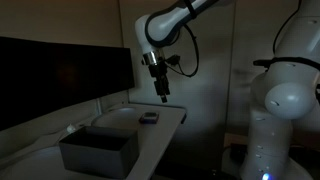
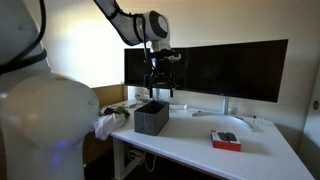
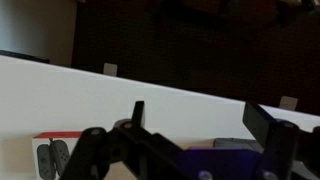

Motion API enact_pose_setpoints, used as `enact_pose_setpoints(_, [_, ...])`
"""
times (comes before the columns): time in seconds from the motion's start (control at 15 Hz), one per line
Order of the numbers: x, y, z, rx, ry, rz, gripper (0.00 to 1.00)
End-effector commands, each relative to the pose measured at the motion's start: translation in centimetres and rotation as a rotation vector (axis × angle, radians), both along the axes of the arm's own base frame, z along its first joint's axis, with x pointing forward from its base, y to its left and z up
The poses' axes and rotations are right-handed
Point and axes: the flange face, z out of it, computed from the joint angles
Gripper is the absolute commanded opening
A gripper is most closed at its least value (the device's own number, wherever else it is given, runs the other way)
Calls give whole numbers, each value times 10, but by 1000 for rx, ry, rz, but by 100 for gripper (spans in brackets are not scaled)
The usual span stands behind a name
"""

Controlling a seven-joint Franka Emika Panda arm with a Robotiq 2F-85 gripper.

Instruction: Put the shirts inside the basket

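The hand (image 2: 158, 90) hangs to the side of the dark grey rectangular basket (image 2: 152, 118) on the white desk (image 2: 262, 150), its fingers apart and empty. What looks like a pale crumpled shirt (image 2: 107, 124) lies just beside the basket at the desk's edge. A shallow pinch could drag it off. The basket's inside is too dark to read.

Dim, low-contrast, softly blurred views
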Motion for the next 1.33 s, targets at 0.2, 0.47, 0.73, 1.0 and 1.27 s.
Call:
enact_pose_setpoints(0.2, [0, 0, 0, 0, 1, 0, 100])
enact_pose_setpoints(0.47, [6, 7, 2, -51, 15, -12, 100])
enact_pose_setpoints(0.73, [29, 50, 17, -99, -41, 122, 100])
enact_pose_setpoints(1.0, [56, 102, 21, -81, -95, 282, 100])
enact_pose_setpoints(1.27, [83, 160, 11, 10, -135, 468, 100])
